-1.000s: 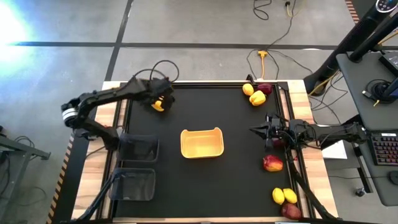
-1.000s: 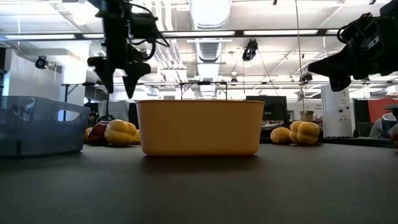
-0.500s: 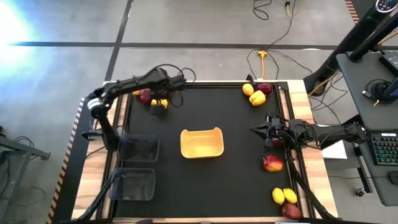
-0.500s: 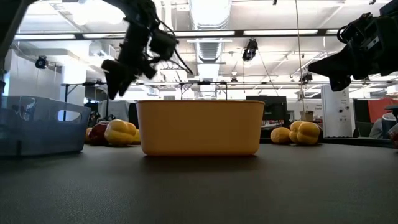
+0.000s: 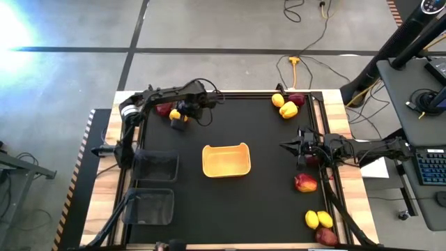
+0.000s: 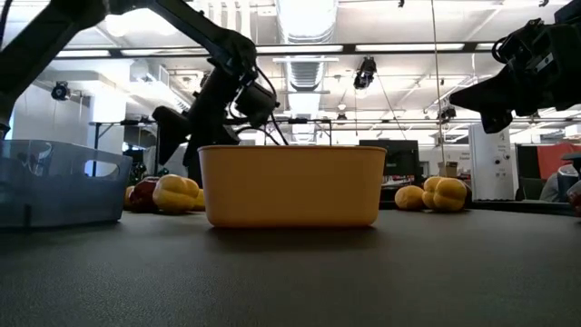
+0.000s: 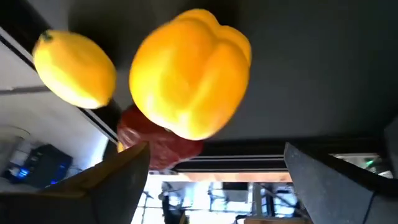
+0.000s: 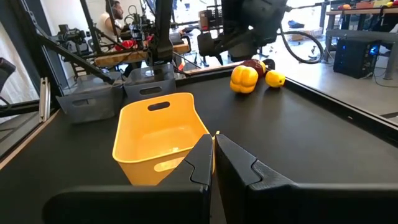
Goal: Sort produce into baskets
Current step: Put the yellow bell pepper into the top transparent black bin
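Left hand (image 7: 205,162), fingers spread, hovers at the desk's 11 o'clock over the yellow pepper (image 7: 189,71); centre before closing. Right hand (image 8: 213,152) pinched together, idle.

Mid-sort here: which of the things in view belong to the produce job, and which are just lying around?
Job:
yellow bell pepper, lemon and red fruit ahead of the open left gripper
far-corner produce
right-edge produce
yellow tray
two dark bins
right gripper, shut, waiting

Lying about:
floor cables
keyboard
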Controlling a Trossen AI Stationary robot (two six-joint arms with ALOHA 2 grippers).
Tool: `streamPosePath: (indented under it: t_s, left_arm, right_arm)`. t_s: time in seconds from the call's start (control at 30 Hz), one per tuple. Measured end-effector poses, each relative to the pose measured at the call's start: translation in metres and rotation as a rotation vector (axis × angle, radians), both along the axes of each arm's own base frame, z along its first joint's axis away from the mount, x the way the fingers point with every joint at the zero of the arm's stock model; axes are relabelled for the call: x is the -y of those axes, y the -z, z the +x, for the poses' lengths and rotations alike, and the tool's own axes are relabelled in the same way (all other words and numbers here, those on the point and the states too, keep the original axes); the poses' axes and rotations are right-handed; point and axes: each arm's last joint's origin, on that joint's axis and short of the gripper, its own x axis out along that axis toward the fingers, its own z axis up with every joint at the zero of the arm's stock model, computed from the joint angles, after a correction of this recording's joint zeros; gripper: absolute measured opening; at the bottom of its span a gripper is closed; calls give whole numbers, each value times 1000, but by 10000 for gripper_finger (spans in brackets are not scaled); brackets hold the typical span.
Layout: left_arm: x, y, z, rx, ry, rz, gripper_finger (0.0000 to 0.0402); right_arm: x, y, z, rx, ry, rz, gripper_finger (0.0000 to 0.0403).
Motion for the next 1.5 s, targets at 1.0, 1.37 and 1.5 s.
streamPosePath:
  t_s: [1.0, 1.37, 1.5]
  left_arm:
    - [-25, 50, 9, -143, 131, -128, 352]
    - [-25, 58, 10, -150, 55, -95, 342]
    - [-25, 58, 10, -115, -52, -24, 348]
  right_arm:
    - [0, 0, 0, 0, 0, 0, 9]
    - [0, 0, 0, 0, 0, 0, 9]
    - [0, 0, 0, 0, 0, 0, 9]
